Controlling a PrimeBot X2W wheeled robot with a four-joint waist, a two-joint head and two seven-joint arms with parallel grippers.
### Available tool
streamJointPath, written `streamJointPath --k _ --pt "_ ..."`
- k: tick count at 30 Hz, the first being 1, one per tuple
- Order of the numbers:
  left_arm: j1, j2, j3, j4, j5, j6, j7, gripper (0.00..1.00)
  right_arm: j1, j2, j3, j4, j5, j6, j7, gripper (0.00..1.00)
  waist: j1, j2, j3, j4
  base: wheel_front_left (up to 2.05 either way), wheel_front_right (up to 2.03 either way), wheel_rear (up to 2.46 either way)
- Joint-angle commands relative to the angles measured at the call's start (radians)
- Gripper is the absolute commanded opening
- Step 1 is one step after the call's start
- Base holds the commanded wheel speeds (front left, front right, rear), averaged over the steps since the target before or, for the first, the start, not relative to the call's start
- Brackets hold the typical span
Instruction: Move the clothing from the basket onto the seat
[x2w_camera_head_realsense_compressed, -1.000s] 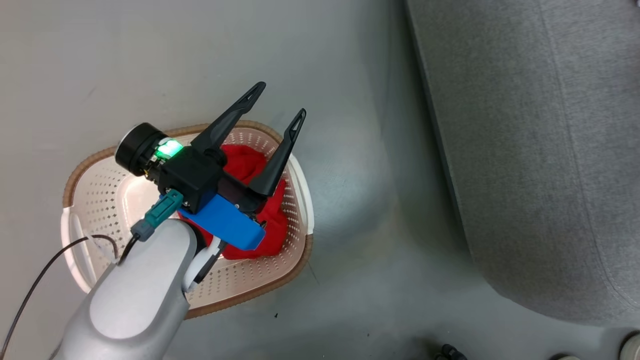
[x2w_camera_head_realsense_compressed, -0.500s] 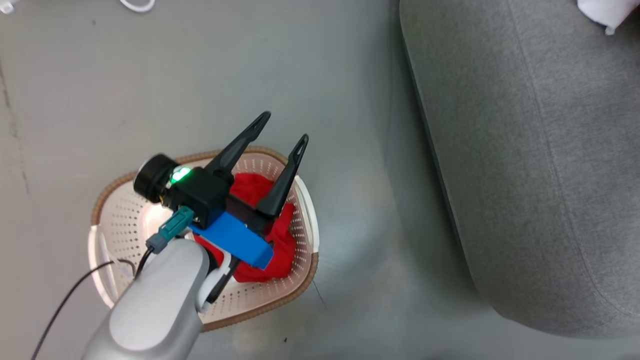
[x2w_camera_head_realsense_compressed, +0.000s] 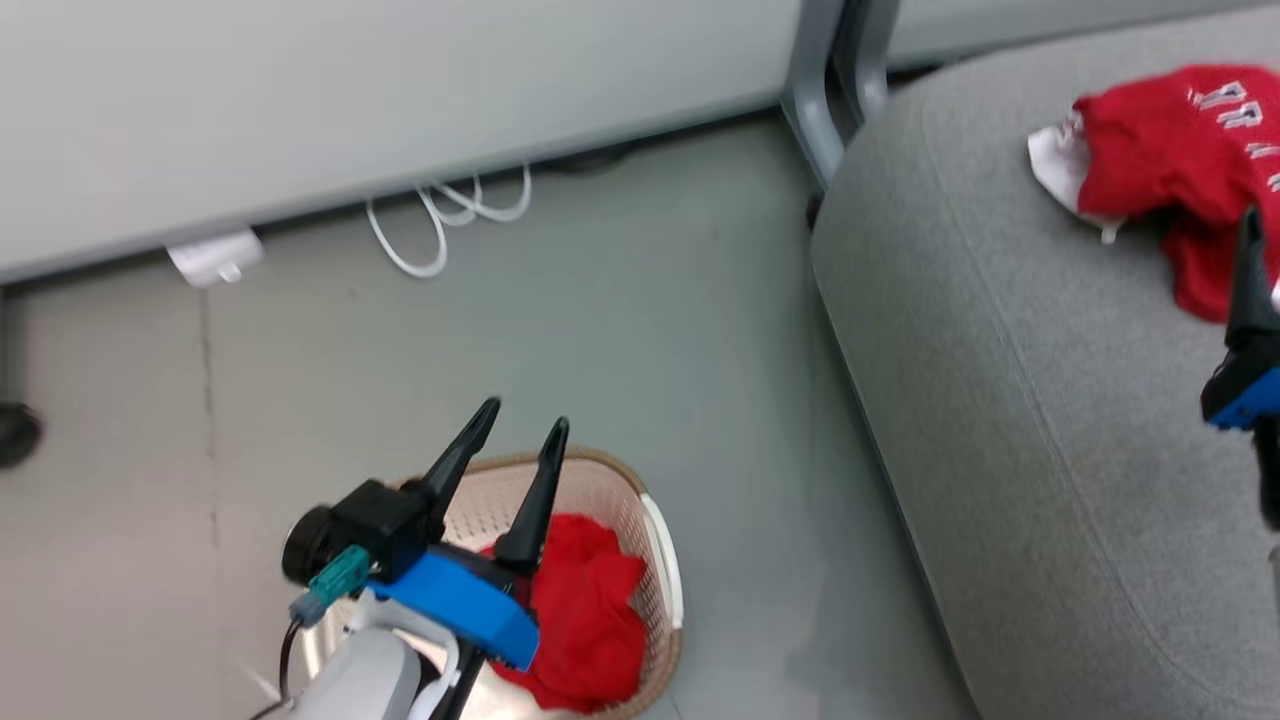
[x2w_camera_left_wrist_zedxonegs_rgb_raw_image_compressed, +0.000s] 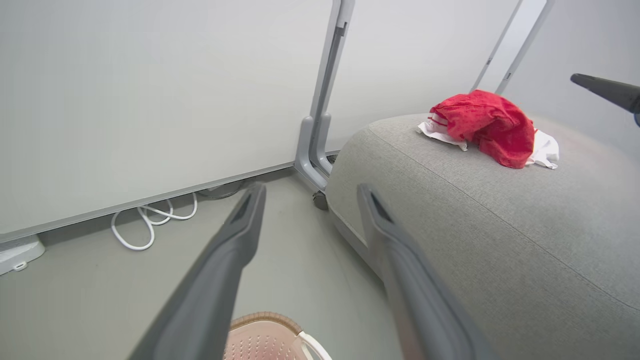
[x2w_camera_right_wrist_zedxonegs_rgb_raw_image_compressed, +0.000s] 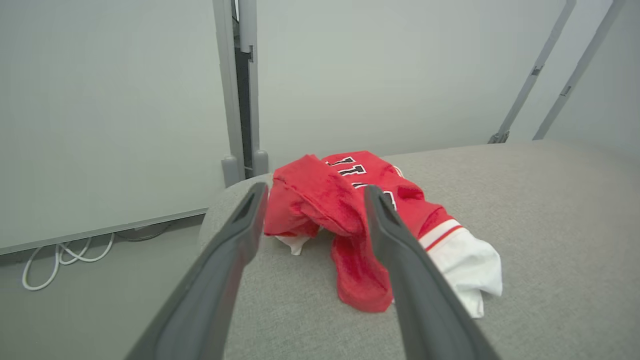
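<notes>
I see my left gripper hanging over the basket at 7 o'clock, fingers spread and empty. The plain red garment lies inside the basket, toward its 3 o'clock wall. At 2 o'clock the lettered red-and-white garment lies crumpled on the grey seat. My right gripper hovers just short of it, fingers released, holding nothing.

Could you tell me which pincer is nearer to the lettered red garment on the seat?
Right. The right pincer hovers open just before the lettered garment, above the seat; the left pincer is away over the basket on the floor.
</notes>
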Motion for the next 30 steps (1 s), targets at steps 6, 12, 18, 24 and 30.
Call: streamJointPath --k 6,12,18,24,30 --pt "0.104 -0.016 0.086 -0.003 0.012 -0.001 -0.004 1.0 0.195 0.062 0.07 -0.189 0.022 -0.002 0.02 1.0 0.0004 0.0 -0.162 0.09 0.0 0.0 0.0" --pt "0.181 -0.027 0.169 -0.006 0.031 0.005 -0.004 1.0 0.365 0.146 0.099 -0.409 -0.007 -0.002 0.067 1.0 0.0004 0.0 -0.206 0.127 0.0 0.0 0.0" --pt "0.232 -0.041 0.251 -0.02 0.046 0.008 -0.004 1.0 0.511 0.216 0.127 -0.585 -0.046 -0.001 0.107 1.0 0.0004 0.0 -0.232 0.155 0.0 0.0 0.0" --pt "0.27 -0.055 0.311 -0.031 0.062 0.002 -0.004 1.0 0.609 0.265 0.148 -0.684 -0.059 -0.001 0.139 1.0 0.0004 0.0 -0.25 0.172 0.0 0.0 0.0" --pt "0.288 -0.063 0.345 -0.038 0.082 -0.005 -0.004 1.0 0.659 0.284 0.158 -0.743 -0.08 -0.001 0.151 1.0 0.0004 0.0 -0.247 0.176 0.0 0.0 0.0"
